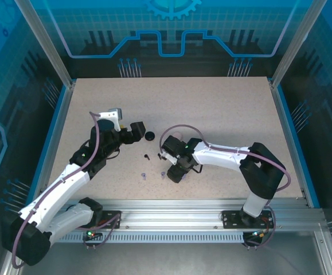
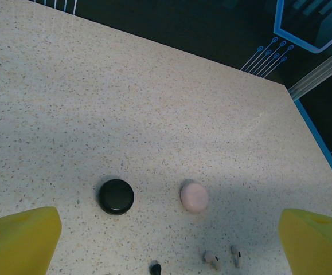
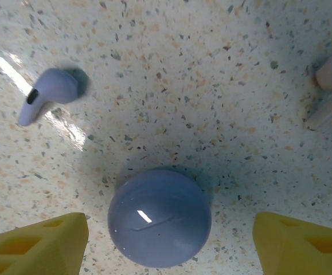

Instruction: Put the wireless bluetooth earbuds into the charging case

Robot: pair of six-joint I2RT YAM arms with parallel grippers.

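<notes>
Right pincer (image 3: pixel 168 252) straddles glossy purple round charging case (image 3: pixel 160 215) on speckled table (image 3: pixel 211 69). Fingers apart, gap each side, nothing held.
Likely step: grip case. Centre it first, then squeeze gently and low, since smooth dome may squirt out.
Tiny purple stemmed earbud (image 3: pixel 48 94) lies near, apart from case.
Left pincer (image 2: pixel 166 240) wide, empty, facing glossy black round case (image 2: pixel 116 196) and pale pink round case (image 2: pixel 194 196).
No readable brand or writing.
</notes>
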